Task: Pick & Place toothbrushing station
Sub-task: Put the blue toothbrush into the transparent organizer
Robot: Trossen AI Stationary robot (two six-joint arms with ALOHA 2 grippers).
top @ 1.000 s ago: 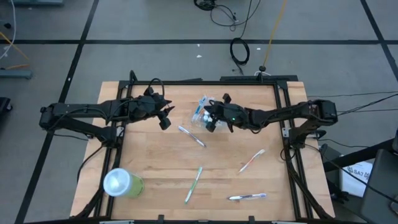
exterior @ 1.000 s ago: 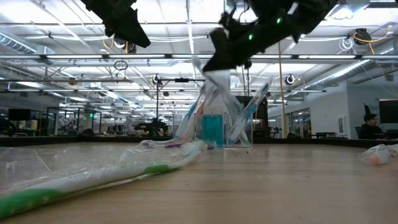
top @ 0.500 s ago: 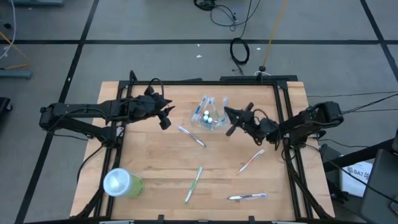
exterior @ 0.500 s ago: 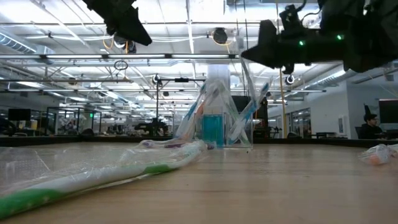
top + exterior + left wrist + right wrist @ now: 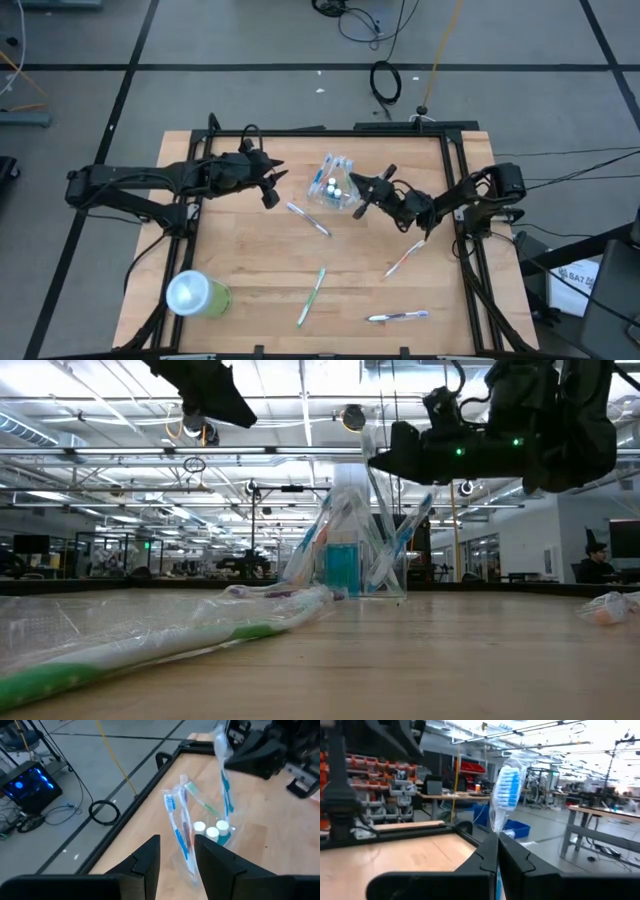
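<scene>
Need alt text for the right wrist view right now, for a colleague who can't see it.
The right gripper, shut, pinches a wrapped blue-bristled toothbrush, its head standing above the dark fingers. Behind are the wooden table edge and a workshop.

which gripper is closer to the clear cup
Right. The right gripper hovers just beside the cup, pinching a wrapped toothbrush. The left gripper hangs farther off on the cup's other side, holding nothing.
</scene>
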